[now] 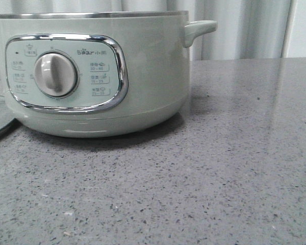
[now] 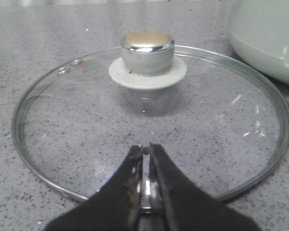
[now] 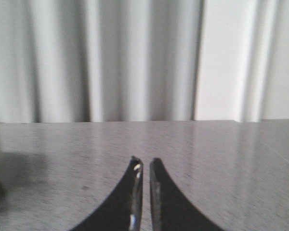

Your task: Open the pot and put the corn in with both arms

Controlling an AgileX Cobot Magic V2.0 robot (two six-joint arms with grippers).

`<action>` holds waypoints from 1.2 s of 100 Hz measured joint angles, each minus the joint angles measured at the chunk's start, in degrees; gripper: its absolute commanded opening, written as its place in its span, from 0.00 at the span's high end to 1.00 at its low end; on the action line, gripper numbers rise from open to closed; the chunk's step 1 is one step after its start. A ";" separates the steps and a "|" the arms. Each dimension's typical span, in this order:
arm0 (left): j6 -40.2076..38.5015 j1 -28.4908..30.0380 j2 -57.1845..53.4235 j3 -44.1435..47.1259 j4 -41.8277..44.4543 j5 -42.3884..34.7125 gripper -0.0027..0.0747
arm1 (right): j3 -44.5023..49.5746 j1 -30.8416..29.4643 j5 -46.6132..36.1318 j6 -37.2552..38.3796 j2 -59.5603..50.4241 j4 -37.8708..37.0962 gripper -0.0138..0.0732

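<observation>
Left gripper: the black two-finger left gripper [image 2: 145, 150] fills the bottom centre of the left wrist view, nearest the lens; its jaws are pressed together with only a thin slit between them, pinching nothing.
Lid: a round clear glass lid with a steel rim [image 2: 260, 178] lies flat on the speckled grey stone countertop [image 2: 48, 43], spanning the middle of the left wrist view; the gripper tips sit over its near edge.
Lid knob: a chrome-ringed, gold-topped knob [image 2: 147, 50] on a white base stands upright at the lid's centre, upper middle of that frame.
Pot: the large round pale-green electric pot [image 1: 143, 76] occupies the upper left of the front view, its steel rim uncovered, 1 side handle jutting toward the upper centre; a grey-white dial [image 1: 55, 74] sits in its chrome-framed panel. In the left wrist view its wall shows at the upper right, just beside the lid.
Right gripper: the black right gripper [image 3: 144, 163], bottom centre of the right wrist view, has its jaws nearly closed on nothing, over bare countertop.
Backdrop: white pleated curtain [image 3: 111, 57] across the upper half.
Corn: not visible in any of the 3 views.
</observation>
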 measured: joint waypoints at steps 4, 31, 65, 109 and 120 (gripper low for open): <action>0.00 0.00 0.00 0.00 0.00 0.00 0.99 | 1.46 -1.82 -0.98 2.39 0.00 -1.90 0.90; 0.00 0.00 0.00 0.00 0.00 0.00 0.99 | 1.93 -4.01 4.44 8.18 -3.60 -6.88 0.90; 0.00 0.00 0.00 0.00 0.00 0.02 0.99 | 1.93 -4.01 19.69 7.51 -5.48 -6.14 0.90; 0.00 0.00 0.00 0.00 0.00 0.02 0.99 | 1.93 -4.01 26.74 7.48 -5.48 -3.90 0.90; 0.00 0.00 0.00 0.00 0.00 0.02 0.99 | 1.93 -4.01 26.74 7.48 -5.48 -3.90 0.90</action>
